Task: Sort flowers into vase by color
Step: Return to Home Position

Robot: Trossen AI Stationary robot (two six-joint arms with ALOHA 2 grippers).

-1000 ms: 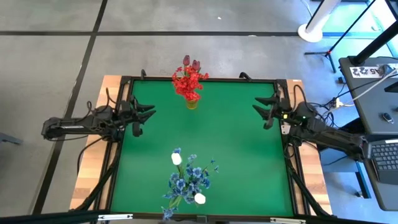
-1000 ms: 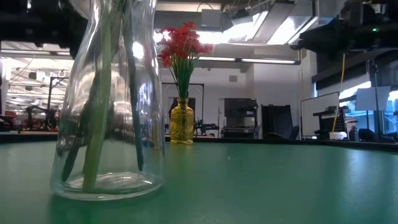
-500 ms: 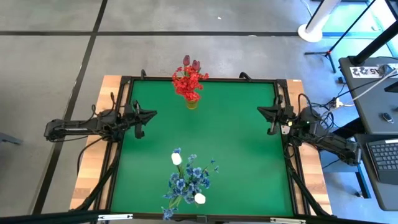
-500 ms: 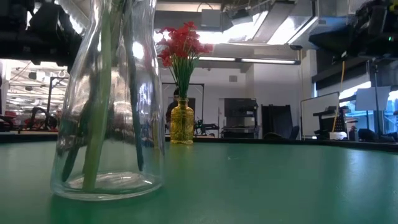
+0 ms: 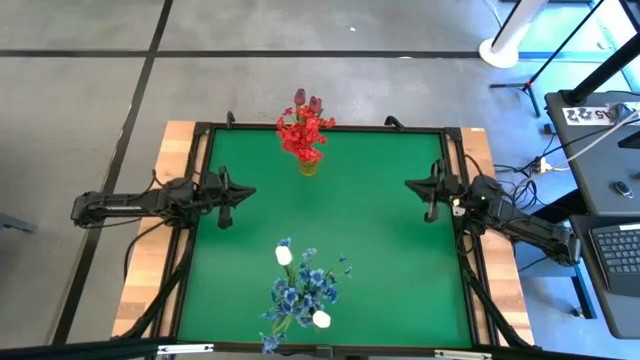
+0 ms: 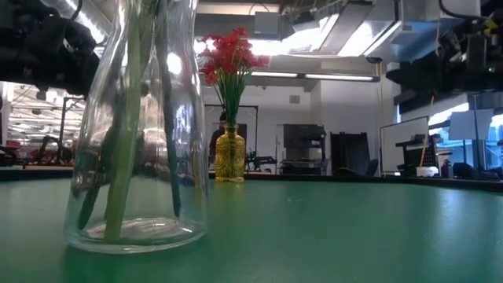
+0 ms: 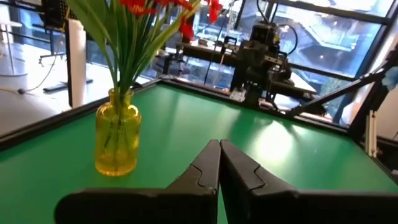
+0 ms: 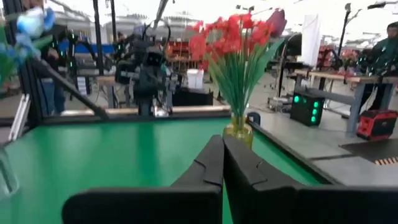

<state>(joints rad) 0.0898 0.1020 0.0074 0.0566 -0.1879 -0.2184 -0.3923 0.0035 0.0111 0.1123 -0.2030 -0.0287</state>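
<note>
- Tabletop surface is a green mat (image 5: pixel 370 230), seen from overhead with grey floor around it; both vases stand upright on it, well apart.
- At the upper centre of the overhead frame, just inside the mat's top edge, stands the yellow vase (image 5: pixel 308 167).
- It holds the red flowers (image 5: pixel 303 135), with the dark pink tulip buds (image 5: pixel 307 100) showing just above them in the frame.
- At the lower centre of the overhead frame, near the mat's bottom edge, stands the transparent vase (image 6: pixel 137 157). It fills the left foreground of the table-level view, with green stems inside the glass.
- The blue sprays (image 5: pixel 303 290) spread over this vase, and two white tulip buds (image 5: pixel 284 256) sit among them, one at the upper left of the spray and one at its lower right.
- The left gripper (image 5: pixel 240 189) lies at the mat's left edge at mid-height, pointing inward. Its fingers (image 7: pixel 202 171) are pressed together and hold nothing.
- The right gripper (image 5: pixel 412 186) lies at the mat's right edge opposite, also pointing inward. Its fingers (image 8: pixel 208 163) are likewise closed and empty.
</note>
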